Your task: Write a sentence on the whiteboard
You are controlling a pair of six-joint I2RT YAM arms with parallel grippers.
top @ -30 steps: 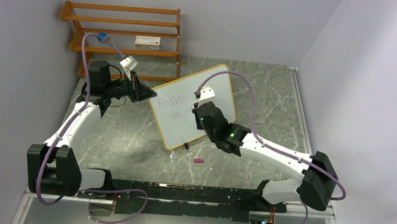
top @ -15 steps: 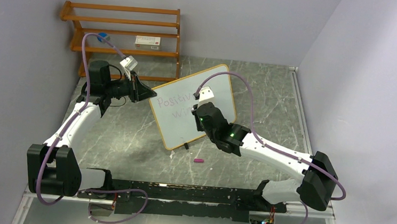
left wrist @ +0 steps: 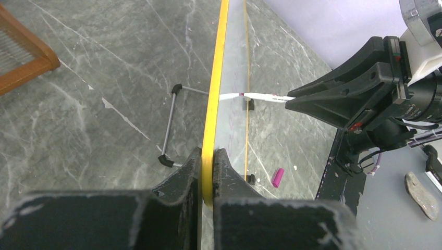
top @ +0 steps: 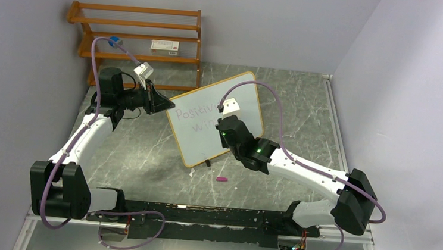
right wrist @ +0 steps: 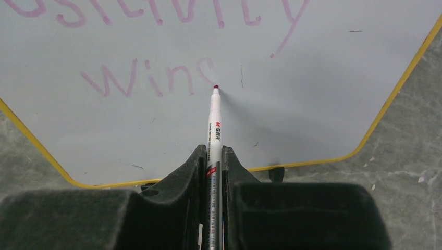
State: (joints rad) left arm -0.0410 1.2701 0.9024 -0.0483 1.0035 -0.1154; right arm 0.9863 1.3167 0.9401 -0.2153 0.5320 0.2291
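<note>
Shows a rectangular white whiteboard [top: 196, 144] with rounded corners and a thin yellowish frame, standing on small black feet on the grey marbled surface [top: 145, 155]. Clamps one frame edge between the left jaws, pressed together on both faces of the board, which runs edge-on straight ahead of them. Pinches a slim white marker pen [right wrist: 215, 125] between the right jaws, barrel pointing straight out ahead, purple tip against the board face at the end of the final "s". Carries the purple handwritten sentence [right wrist: 151, 78] in two lines, "Positivity" over "wins", directly ahead of the right jaws and mostly left of the tip. Includes a small magenta pen cap [top: 222, 179] lying on the surface below the right jaws, apart from the board's feet. Sets an orange-brown wooden shelf rack [top: 136, 35] behind the left jaws, against the far wall.
</note>
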